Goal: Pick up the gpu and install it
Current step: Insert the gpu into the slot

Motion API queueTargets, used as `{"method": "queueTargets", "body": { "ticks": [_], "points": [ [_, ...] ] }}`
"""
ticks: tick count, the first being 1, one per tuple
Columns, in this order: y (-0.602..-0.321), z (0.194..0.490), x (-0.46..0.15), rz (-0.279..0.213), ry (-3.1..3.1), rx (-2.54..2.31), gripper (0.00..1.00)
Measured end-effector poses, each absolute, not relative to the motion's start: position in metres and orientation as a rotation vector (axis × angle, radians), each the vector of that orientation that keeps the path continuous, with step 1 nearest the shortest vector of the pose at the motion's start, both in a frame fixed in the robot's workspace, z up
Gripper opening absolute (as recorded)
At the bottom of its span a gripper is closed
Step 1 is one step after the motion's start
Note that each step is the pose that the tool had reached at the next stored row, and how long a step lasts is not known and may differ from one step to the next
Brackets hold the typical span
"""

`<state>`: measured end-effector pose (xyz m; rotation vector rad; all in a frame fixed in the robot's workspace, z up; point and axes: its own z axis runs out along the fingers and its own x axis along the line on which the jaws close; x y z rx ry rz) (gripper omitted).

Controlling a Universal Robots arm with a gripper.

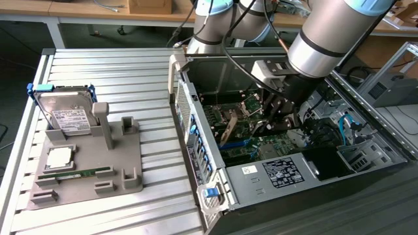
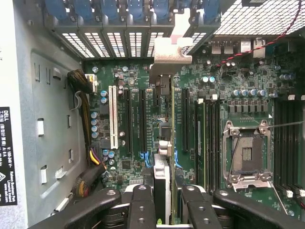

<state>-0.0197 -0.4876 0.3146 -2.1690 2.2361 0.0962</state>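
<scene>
Ribbed metal worktop takes up the exterior view's left half, with wooden desks behind it. On it, at the exterior view's left, sits a gray plastic holder. A hard drive with a white label stands upright at the holder's back. A square processor chip lies flat in front of it, and a narrow green memory stick lies just in front of the chip.

To the right an open computer case lies on its side, its motherboard facing up. The robot arm reaches down into the case from the exterior view's upper right.

In the wrist view the black jaws are clamped on the gpu, one on each face, and the card is seen edge-on. The gpu hangs inside the case over the long black expansion slots, near a white slot. Its silver end bracket points toward the row of blue latches at the case's rear. Whether its lower edge sits in a slot I cannot tell. A bare processor socket lies well apart from the card.
</scene>
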Motion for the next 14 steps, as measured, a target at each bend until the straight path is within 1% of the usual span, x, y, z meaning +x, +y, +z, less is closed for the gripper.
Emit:
{"method": "queueTargets", "body": {
  "ticks": [14],
  "points": [
    [-0.4874,0.308,-0.0228,0.096,2.236,-2.169,0.27]
  ]
}}
